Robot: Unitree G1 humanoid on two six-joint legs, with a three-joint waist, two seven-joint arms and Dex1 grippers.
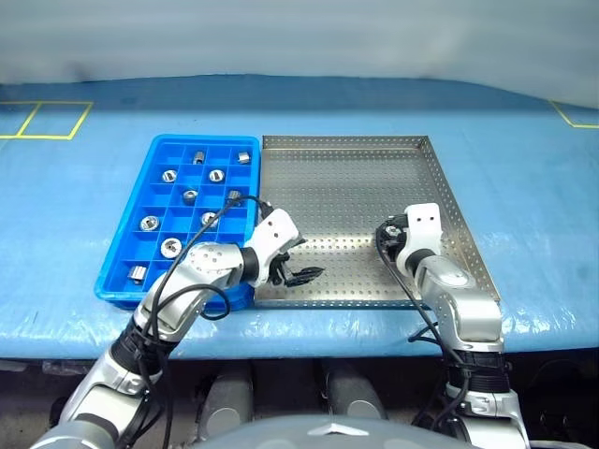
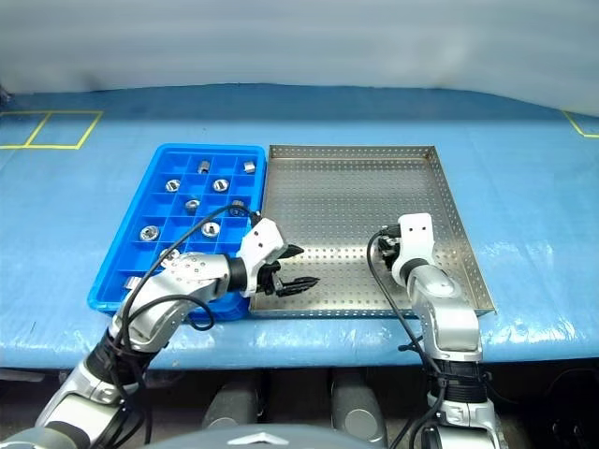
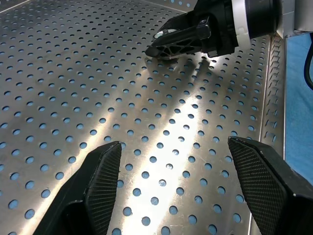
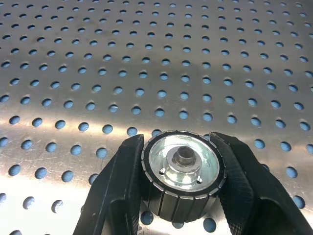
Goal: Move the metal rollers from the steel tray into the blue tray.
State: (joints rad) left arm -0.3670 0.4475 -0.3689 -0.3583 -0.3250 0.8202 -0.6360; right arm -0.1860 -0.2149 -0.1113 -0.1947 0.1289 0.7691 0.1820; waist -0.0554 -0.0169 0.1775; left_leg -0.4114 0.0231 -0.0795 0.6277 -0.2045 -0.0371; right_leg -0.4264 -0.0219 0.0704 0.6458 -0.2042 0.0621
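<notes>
On the blue-covered bench [image 1: 524, 178], the right end effector [image 4: 182, 169] pinches a metal roller [image 4: 183, 171] on the steel tray [image 1: 356, 159]; it should lift straight up before crossing to the blue tray [image 1: 140, 201], while the left end effector [image 3: 176, 181] hangs wide and empty.

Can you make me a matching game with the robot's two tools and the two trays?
Things:
1. left tool
2. right tool
3. blue tray
4. steel tray

States:
A. shut on a roller
B. many rollers sitting in its little squares
C. open, holding nothing
D. floor full of small holes

Pairs: 1-C, 2-A, 3-B, 4-D
</notes>
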